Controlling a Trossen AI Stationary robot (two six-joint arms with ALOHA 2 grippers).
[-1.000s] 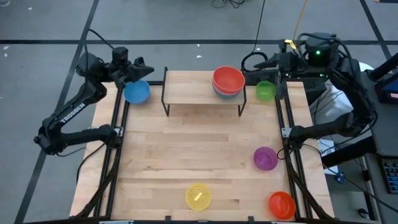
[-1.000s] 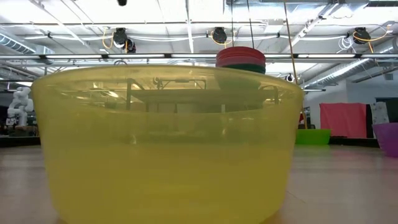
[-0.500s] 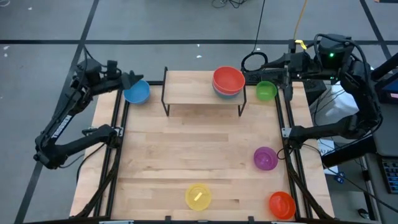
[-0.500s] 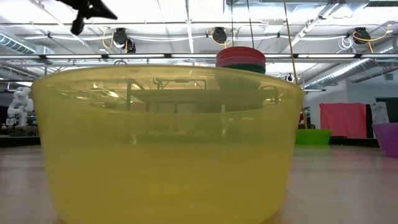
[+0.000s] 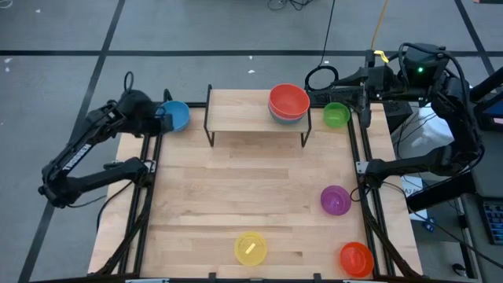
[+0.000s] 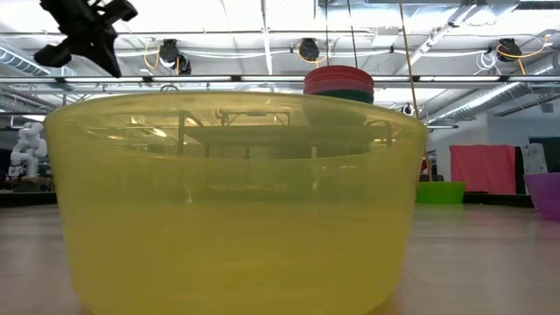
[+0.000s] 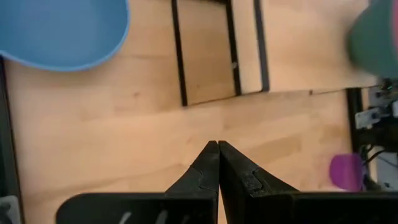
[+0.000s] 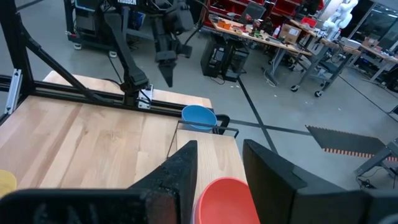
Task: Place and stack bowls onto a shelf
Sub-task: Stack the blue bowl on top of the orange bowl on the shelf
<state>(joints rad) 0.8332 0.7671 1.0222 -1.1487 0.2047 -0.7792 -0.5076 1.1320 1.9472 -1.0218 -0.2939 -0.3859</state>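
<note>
The shelf (image 5: pixel 250 116) stands at the table's far edge. On its right end sits a stack of bowls with the red bowl (image 5: pixel 288 101) (image 8: pixel 224 198) on top; the stack (image 6: pixel 339 83) also shows in the low view. The blue bowl (image 5: pixel 178 115) (image 7: pixel 62 28) rests on the table left of the shelf. My left gripper (image 5: pixel 161 118) (image 7: pixel 217 144) (image 6: pixel 87 35) hovers shut just left of it, touching nothing. My right gripper (image 5: pixel 344 85) (image 8: pixel 217 149) is open, raised to the right of the stack, above the green bowl (image 5: pixel 336 115).
The purple bowl (image 5: pixel 335 200) sits near the table's right edge and the orange bowl (image 5: pixel 356 258) in the near right corner. The yellow bowl (image 5: pixel 251 248) (image 6: pixel 236 201) stands at the near edge, filling the low view. Black rails run along both sides.
My left gripper has swung from over the blue bowl's far side toward the table's left near side and has come lower, now beside the bowl's left rim. My right gripper has drawn back slightly toward the table's right. The bowls have stayed in place.
</note>
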